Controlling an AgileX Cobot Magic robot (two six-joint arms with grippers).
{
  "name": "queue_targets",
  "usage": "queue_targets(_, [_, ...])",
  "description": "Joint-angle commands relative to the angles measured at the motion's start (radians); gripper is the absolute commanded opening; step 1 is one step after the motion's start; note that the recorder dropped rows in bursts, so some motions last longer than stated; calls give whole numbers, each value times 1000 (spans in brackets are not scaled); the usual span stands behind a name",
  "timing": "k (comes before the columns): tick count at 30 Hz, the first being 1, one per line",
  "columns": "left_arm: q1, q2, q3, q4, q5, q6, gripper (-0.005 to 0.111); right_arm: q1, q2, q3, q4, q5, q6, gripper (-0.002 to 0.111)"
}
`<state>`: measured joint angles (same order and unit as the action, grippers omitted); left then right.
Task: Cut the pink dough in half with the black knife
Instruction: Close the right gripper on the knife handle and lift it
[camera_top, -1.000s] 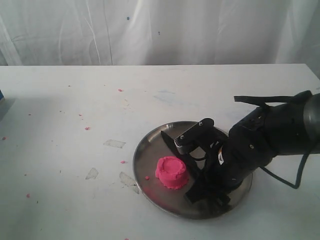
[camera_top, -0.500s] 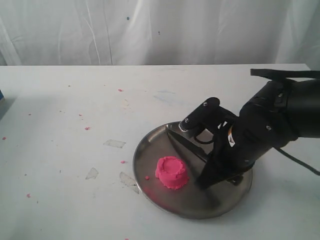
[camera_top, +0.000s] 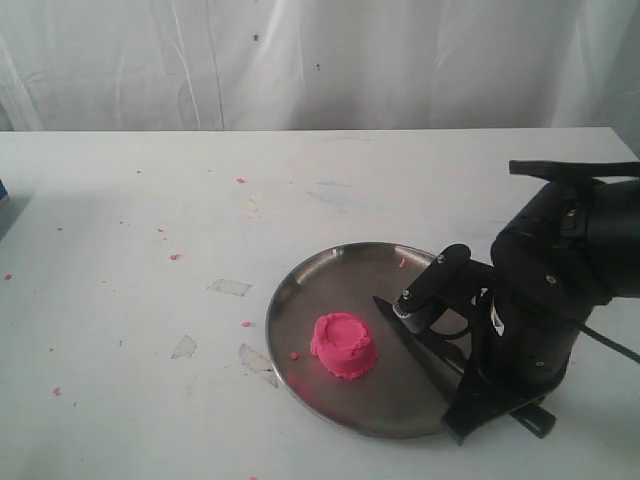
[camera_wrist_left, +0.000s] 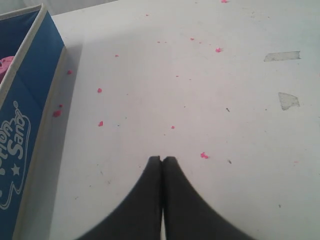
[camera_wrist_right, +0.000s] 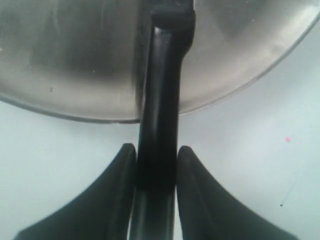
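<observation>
The exterior view looks down from the front across the white table (camera_top: 150, 220) toward a curtain. The left wrist view looks down close over bare tabletop beside a blue box (camera_wrist_left: 27, 120). The right wrist view sits very close above the metal plate (camera_wrist_right: 75, 107) rim, shared with the exterior view.

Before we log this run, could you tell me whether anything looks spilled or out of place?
Small pink crumbs lie scattered over the table, away from the pink dough on the plate.
</observation>
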<state>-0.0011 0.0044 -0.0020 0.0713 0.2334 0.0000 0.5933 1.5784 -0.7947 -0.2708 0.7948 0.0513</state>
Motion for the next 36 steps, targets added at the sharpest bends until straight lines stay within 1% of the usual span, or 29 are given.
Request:
queue_targets(1, [-4, -4, 2, -7, 0, 0, 0, 4, -11, 39, -10, -53, 6, 9])
queue_targets(4, [-4, -4, 2, -7, 0, 0, 0, 4, -11, 39, -10, -59, 6, 18])
queue_targets(7, [-4, -4, 2, -7, 0, 0, 0, 4, -11, 39, -10, -59, 6, 24])
queue_targets(11, [-4, -4, 2, -7, 0, 0, 0, 4, -11, 39, -10, -59, 6, 28])
queue_targets(16, [-4, -4, 2, -7, 0, 0, 0, 4, -11, 39, -10, -59, 6, 30])
queue_targets(27, [-4, -4, 2, -7, 0, 0, 0, 4, -11, 37, 8, -68, 6, 30])
queue_targets(36, [-4, -4, 2, -7, 0, 0, 0, 4, -47, 25, 20, -110, 6, 30])
